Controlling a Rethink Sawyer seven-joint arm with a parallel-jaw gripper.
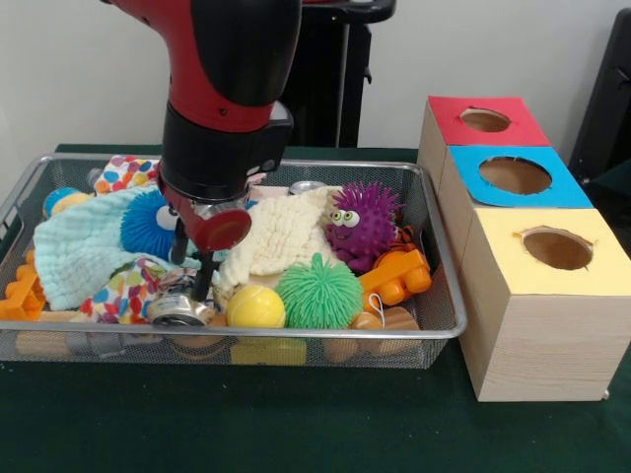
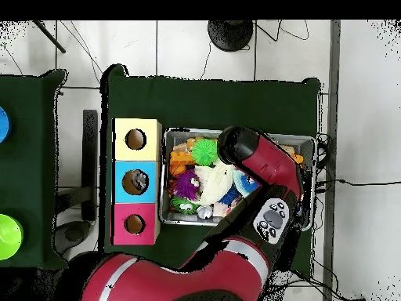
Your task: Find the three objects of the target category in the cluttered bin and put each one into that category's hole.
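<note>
Nearest the camera, along the wire bin's (image 1: 434, 330) front wall, lie a silver can (image 1: 180, 308), a yellow ball (image 1: 255, 306) and a green spiky ball (image 1: 318, 292), side by side. Directly over the can hangs the tool (image 1: 193, 271), its dark fingers reaching down beside the can; they are spread. Behind sit an orange toy (image 1: 396, 277), a cream cloth (image 1: 281, 235), a blue fuzzy toy (image 1: 150, 223) and a purple spiky creature (image 1: 363, 223). Right of the bin stand three boxes on the green surface (image 1: 296, 424): yellow (image 1: 537, 296), then blue (image 1: 515, 175), then red (image 1: 485, 120), each with a round hole.
</note>
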